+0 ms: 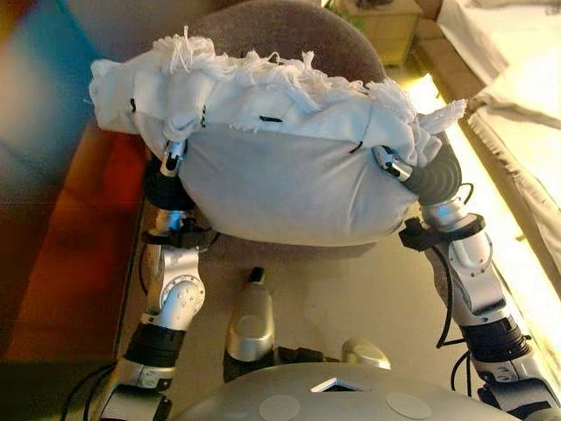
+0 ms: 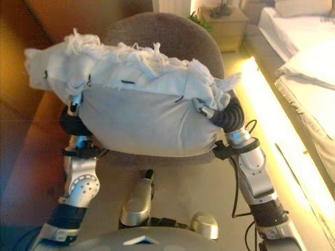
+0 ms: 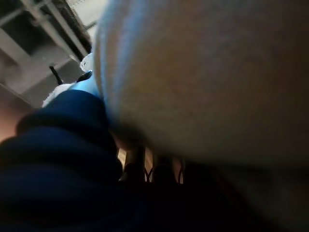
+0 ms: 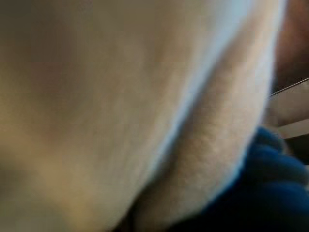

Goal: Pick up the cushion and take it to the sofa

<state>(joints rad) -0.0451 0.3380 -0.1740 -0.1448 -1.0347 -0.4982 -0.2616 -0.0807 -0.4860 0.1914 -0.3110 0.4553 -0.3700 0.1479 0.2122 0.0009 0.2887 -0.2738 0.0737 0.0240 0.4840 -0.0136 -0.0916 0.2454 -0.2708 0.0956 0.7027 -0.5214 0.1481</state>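
I hold a white cushion (image 1: pixel 280 184) with a frayed fringe along its top, lifted between both hands above a round grey-brown chair (image 1: pixel 289 35). My left hand (image 1: pixel 173 158) grips its left end and my right hand (image 1: pixel 393 164) its right end. Each thumb presses into the near face, and the other fingers are hidden behind the cloth. The cushion fills the left wrist view (image 3: pixel 207 77) and the right wrist view (image 4: pixel 120 96). An orange-brown padded surface (image 1: pixel 79 228) lies at the left.
A bed with white covers (image 1: pixel 526 96) runs along the right, with a lit strip (image 1: pixel 465 175) at its base. A wooden nightstand (image 1: pixel 386 26) stands behind the chair. Beige floor (image 1: pixel 351 289) shows below the cushion.
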